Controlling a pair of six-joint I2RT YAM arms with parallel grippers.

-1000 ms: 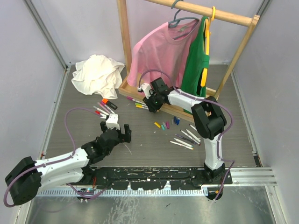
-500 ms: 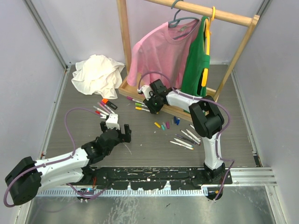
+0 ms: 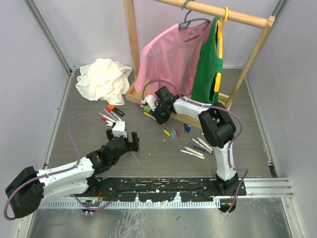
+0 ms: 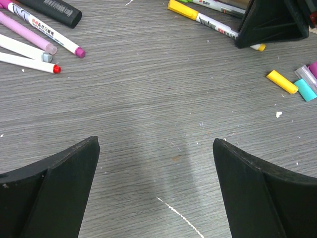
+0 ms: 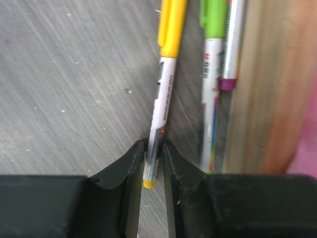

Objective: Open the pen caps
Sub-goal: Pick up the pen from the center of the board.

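My right gripper [image 3: 157, 114] [image 5: 154, 147] is down at the table next to the wooden rack base, part open and closing around the white barrel of a yellow-capped pen [image 5: 161, 94]. The pen's yellow cap [image 5: 171, 22] is on and points away from the jaws. A green-capped pen [image 5: 211, 74] and a purple-tipped pen [image 5: 231, 44] lie beside it against the wood. My left gripper [image 3: 130, 142] [image 4: 154, 144] is open and empty over bare table. Loose caps [image 3: 176, 133] lie mid-table; a yellow one [image 4: 281, 82] and a teal one [image 4: 307, 90] show in the left wrist view. Capped pens [image 3: 110, 115] lie far left.
The wooden clothes rack base [image 3: 136, 97] [image 5: 270, 89] runs along the right gripper's far side, with a pink shirt [image 3: 166, 57] and a green shirt [image 3: 208, 64] hanging above. A white cloth [image 3: 101, 79] lies at the back left. Uncapped pens [image 3: 195, 148] lie by the right arm.
My right gripper has moved a little down and toward the front, to the yellow-capped pen. The left arm has not moved.
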